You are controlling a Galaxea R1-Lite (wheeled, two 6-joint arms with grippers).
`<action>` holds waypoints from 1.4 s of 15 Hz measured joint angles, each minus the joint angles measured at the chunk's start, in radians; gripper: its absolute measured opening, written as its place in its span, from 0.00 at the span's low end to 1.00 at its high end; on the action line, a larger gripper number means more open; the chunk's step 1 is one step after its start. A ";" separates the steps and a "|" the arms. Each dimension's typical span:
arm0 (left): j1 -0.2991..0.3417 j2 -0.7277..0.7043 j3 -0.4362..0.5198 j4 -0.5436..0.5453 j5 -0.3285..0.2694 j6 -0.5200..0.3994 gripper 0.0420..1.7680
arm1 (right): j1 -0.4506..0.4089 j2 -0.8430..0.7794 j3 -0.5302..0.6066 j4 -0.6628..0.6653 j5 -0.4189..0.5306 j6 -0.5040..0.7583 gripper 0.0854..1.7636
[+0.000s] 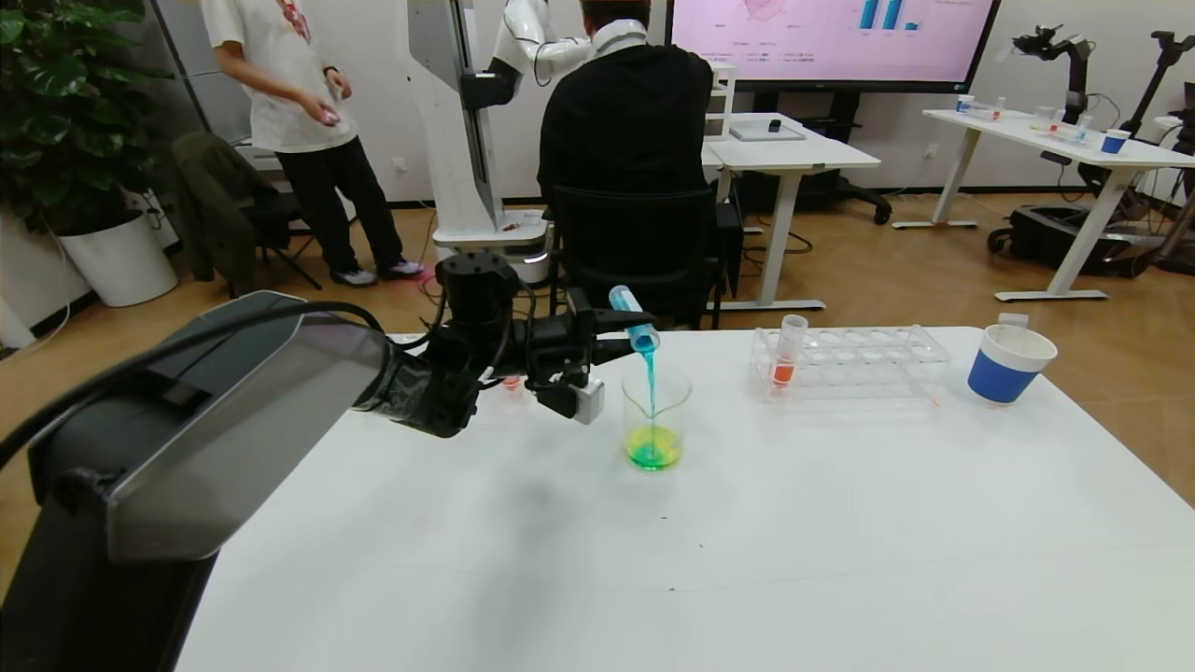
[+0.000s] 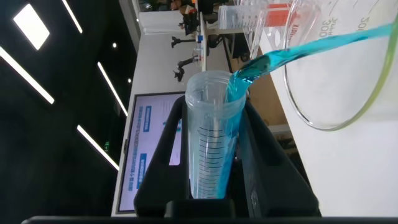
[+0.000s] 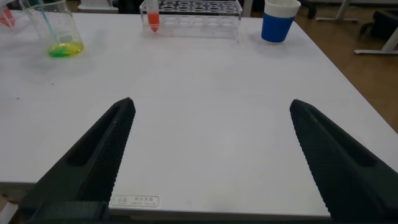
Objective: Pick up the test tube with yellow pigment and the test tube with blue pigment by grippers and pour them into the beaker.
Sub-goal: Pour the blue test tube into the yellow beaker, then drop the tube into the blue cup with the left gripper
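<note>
From the head camera, the left pincer point(image 1: 611, 334) is clenched on the small clear plastic test tube with blue pigment point(image 1: 635, 322), tipped mouth-down over the small clear glass beaker point(image 1: 655, 415) on the white desk point(image 1: 747, 541). A thin blue stream falls into the beaker, where yellow liquid already lies, going green at the middle. Behind stand a clear plastic tube rack point(image 1: 854, 359) with one orange-tipped tube point(image 1: 787, 353) and a blue-and-white paper cup point(image 1: 1008, 364). The yellow tube itself I cannot find.

From the left wrist camera, the ribbed, graduated tube point(image 2: 211, 143) sits between the two black fingers point(image 2: 165, 155), gripped on its barrel, with blue liquid running from its mouth across the beaker's rim point(image 2: 323, 121). It looks light, stiff and smooth, so a hold round the mid-barrel seems right; a loose grip might let it slip while tilted. The glass beaker is likely fragile and easily nudged.

From the right wrist camera, the right pincer point(image 3: 211, 155) hangs released above bare desk, well apart from the beaker point(image 3: 59, 31).
</note>
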 joint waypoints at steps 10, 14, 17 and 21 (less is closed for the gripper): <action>-0.001 -0.025 -0.004 0.000 0.007 0.186 0.27 | 0.000 0.000 0.000 0.000 0.000 0.000 0.98; -0.003 -0.025 -0.004 0.000 0.007 0.193 0.27 | 0.000 0.000 0.000 0.000 0.000 0.000 0.98; -0.002 -0.034 -0.006 0.006 0.012 0.130 0.27 | 0.000 0.000 0.000 0.000 0.000 0.000 0.98; -0.001 -0.065 -0.016 -0.033 0.088 -0.264 0.27 | 0.000 0.000 0.000 0.000 0.000 0.000 0.98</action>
